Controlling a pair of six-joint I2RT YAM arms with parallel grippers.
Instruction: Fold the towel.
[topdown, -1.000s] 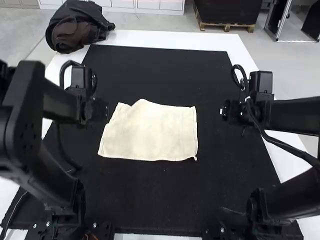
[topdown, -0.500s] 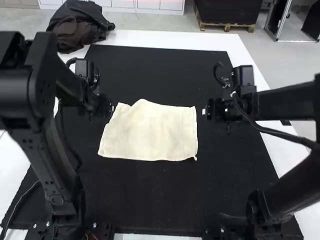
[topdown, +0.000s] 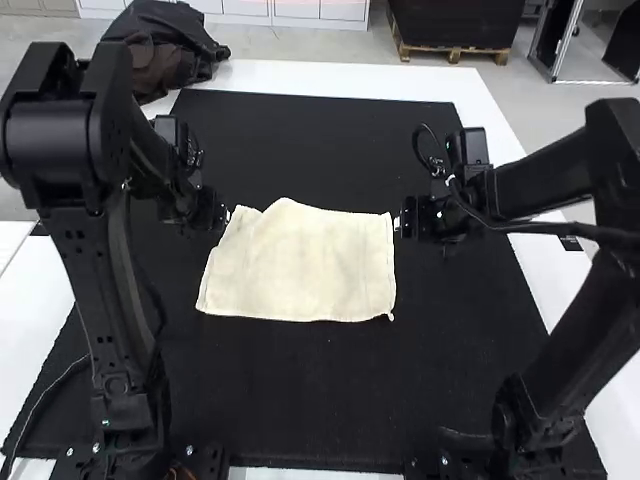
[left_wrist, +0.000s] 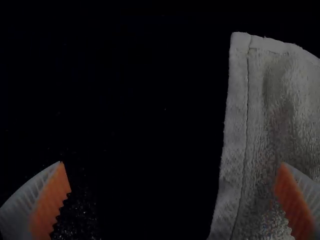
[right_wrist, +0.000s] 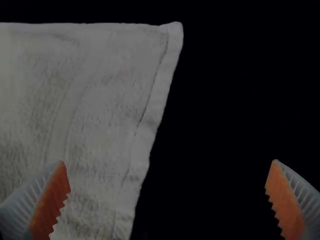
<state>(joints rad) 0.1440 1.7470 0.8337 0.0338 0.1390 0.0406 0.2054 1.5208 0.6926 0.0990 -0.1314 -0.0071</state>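
i have my left gripper (left_wrist: 172, 163) and right gripper (right_wrist: 168, 162) spread wide astride opposite edges of the mid-frame towel (topdown: 300, 265), presumably for pinching.

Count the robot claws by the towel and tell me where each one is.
2. The left claw is open near the towel's far left corner; the right claw is open near its far right corner.

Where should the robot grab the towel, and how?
Probably by its left hem and right hem, near the far corners, coming down from above. The towel lies mostly flat, and the left pincer and right pincer are open across those edges.
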